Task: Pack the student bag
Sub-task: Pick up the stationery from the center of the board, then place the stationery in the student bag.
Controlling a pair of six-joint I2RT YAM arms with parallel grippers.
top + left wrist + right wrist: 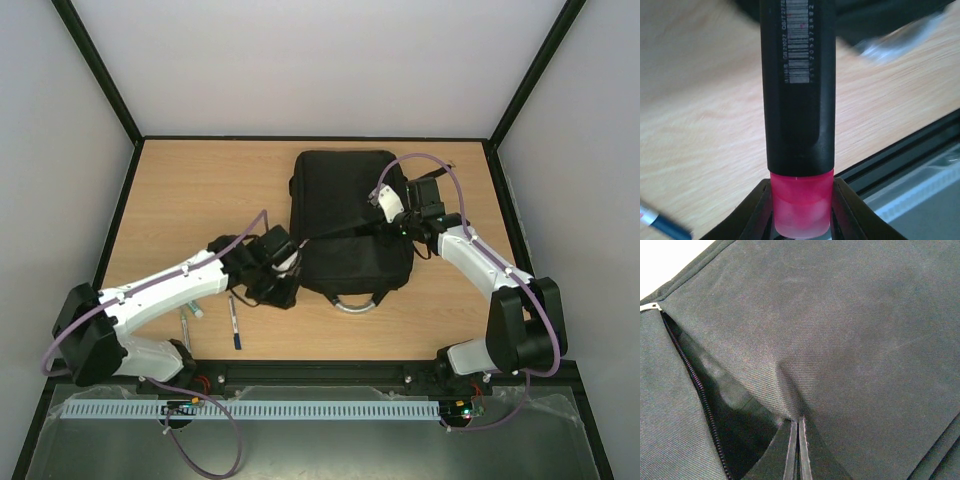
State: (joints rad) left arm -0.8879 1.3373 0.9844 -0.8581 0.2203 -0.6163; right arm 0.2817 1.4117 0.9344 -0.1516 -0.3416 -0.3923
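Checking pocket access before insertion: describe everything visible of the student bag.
The student bag is a large black woven-fabric backpack lying flat on the wooden table, its grey loop handle toward the arms' bases. One zip opening gapes, teeth exposed, silver pull at one end, dark interior showing. The right gripper, shut, pinches a fold of fabric beside that opening, pulling it up into a ridge.

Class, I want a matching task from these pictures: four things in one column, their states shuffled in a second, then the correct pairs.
Things:
1. left gripper
2. right gripper
3. dark pen
4. zip pocket

States:
a. lies loose on the table
b. open
c. pinches the fabric of the student bag
d. holds a pink-capped highlighter

Pairs: 1-d, 2-c, 3-a, 4-b
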